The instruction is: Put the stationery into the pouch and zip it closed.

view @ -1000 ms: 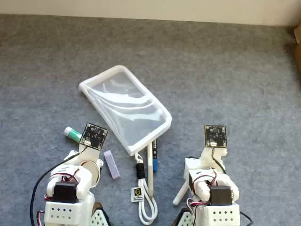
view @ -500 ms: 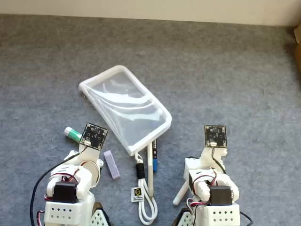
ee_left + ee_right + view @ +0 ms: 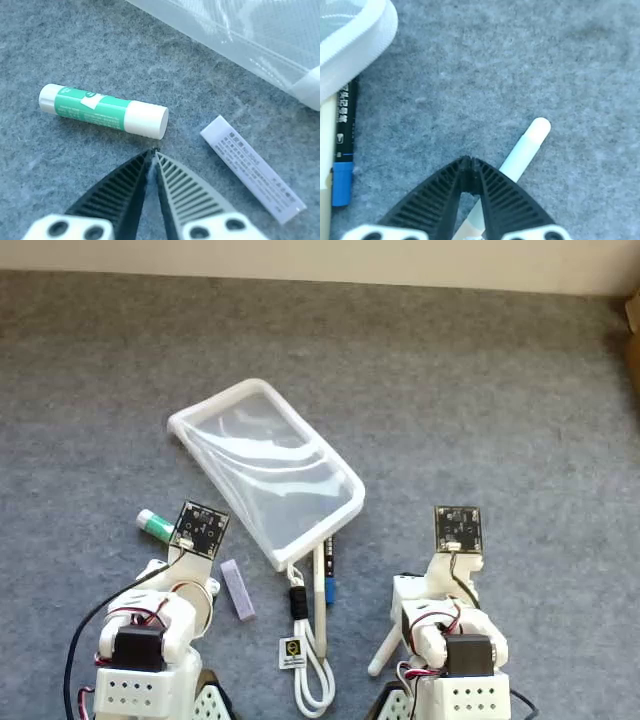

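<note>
A clear pouch (image 3: 268, 468) with a white zip edge lies tilted mid-table. A green-and-white glue stick (image 3: 154, 524) (image 3: 102, 111) and a pale eraser (image 3: 237, 588) (image 3: 252, 167) lie by the left arm. My left gripper (image 3: 152, 151) is shut, its tips just short of the glue stick's cap. A blue-capped black marker (image 3: 329, 571) (image 3: 342, 145) and a cream pen (image 3: 319, 602) lie below the pouch's corner (image 3: 355, 37). A white pen (image 3: 384, 648) (image 3: 520, 152) lies beside the right arm. My right gripper (image 3: 467, 161) is shut above the carpet, next to the white pen.
A white looped cord with a tag (image 3: 305, 660) trails from the pouch's corner between the two arm bases. Grey carpet (image 3: 480, 390) covers the table, open to the back and right. A brown object (image 3: 633, 320) shows at the right edge.
</note>
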Robot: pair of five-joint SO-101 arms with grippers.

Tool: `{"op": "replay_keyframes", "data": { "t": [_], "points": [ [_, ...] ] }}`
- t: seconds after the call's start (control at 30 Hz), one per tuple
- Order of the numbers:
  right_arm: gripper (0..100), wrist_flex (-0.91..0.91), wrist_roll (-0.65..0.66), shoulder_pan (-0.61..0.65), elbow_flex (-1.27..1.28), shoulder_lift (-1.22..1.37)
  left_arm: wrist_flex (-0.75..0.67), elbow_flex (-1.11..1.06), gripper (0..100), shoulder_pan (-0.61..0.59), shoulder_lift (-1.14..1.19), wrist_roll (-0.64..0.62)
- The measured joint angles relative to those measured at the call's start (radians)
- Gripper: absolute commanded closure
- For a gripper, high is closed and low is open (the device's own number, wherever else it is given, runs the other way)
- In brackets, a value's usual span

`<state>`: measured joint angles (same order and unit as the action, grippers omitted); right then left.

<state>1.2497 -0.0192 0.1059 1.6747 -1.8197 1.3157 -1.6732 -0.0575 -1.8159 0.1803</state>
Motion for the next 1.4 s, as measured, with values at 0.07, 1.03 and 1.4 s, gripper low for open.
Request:
{"op": "replay_keyframes", "data": {
  "t": [0.07, 1.03, 1.4],
  "points": [
    [99.2, 0.000, 0.000, 0.000, 0.000, 0.000, 0.000, 0.000, 99, 0.000, 0.000, 0.000],
    [99.2, 0.000, 0.000, 0.163, 0.000, 0.000, 0.000, 0.000, 99, 0.000, 0.000, 0.000],
    [99.2, 0.000, 0.000, 0.176, 0.000, 0.000, 0.000, 0.000, 99, 0.000, 0.000, 0.000]
  ]
}}
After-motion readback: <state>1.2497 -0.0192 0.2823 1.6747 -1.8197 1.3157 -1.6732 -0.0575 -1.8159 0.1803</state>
